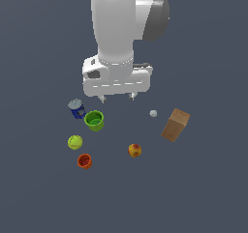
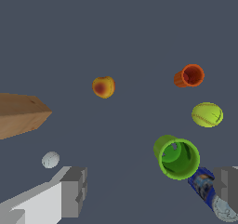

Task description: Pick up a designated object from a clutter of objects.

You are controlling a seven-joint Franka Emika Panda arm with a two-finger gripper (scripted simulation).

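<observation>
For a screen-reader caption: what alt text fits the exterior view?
A white robot arm hangs with its open pincer above a dark floor, empty. Below lie a blue can touching a green cup, a yellow-green ball, an orange cup, an apple, a brown box and a tiny grey ball.

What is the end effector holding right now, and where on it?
Nothing. The end effector is open and empty, fingers spread; the blue can stands free beside the green cup.
</observation>
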